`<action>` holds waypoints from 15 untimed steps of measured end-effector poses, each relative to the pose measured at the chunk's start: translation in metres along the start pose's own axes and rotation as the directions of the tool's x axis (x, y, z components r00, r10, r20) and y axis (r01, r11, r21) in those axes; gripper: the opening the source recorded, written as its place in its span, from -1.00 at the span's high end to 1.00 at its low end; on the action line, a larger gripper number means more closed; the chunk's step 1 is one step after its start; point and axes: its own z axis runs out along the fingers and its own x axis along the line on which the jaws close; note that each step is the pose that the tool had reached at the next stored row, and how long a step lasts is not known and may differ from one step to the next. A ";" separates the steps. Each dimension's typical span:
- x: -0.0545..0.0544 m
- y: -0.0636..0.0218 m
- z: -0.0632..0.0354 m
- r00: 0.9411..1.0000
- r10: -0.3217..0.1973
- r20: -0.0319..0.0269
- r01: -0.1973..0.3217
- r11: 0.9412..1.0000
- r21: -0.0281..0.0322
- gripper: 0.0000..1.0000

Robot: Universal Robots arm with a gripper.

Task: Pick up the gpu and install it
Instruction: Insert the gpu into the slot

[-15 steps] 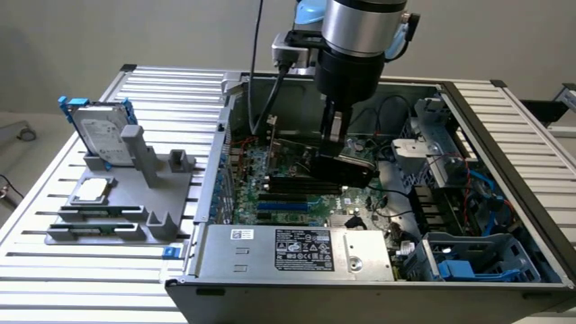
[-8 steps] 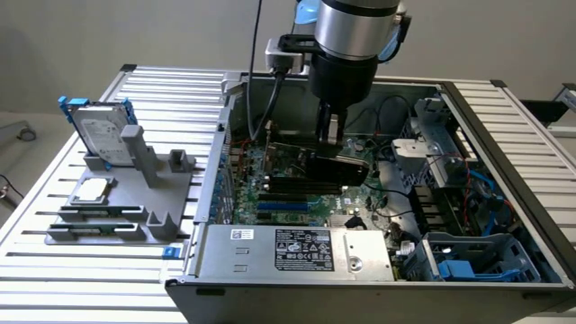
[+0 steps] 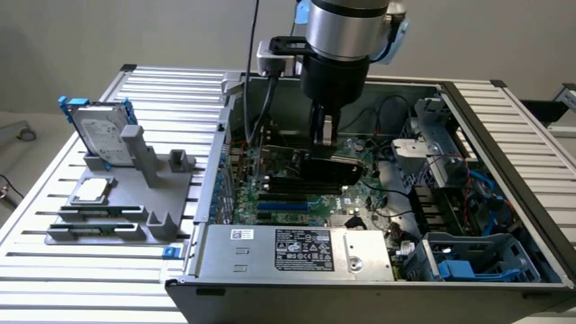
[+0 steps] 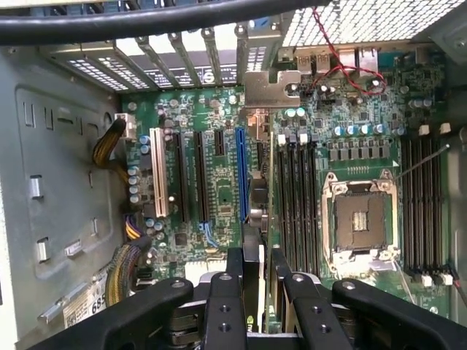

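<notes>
The exterior view is lit evenly and brightly from above. Glare is thrown off the slatted surface (image 3: 72,283), while the case (image 3: 360,300) interior is left dim. In the wrist view the vent grille (image 4: 350,18) is blown out, and the pincer (image 4: 257,257) is shadowed.

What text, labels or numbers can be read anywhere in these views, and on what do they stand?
"68": start of a number on a white sticker on the case wall; the rest is hidden.
Power supply label: print too small to read.
Hard drive label: too blurred to read.
The gpu, held in the gripper: no text readable.
</notes>
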 end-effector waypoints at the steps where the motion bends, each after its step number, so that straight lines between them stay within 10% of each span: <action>1: 0.000 0.0009 0.0003 1.000 -0.008 0.000 0.008 1.000 0.001 0.47; 11: 0.005 0.0143 0.0077 0.999 -0.040 0.001 0.040 0.999 0.028 0.47; 15: 0.006 0.0227 0.0117 0.999 -0.043 0.001 0.043 0.998 0.047 0.47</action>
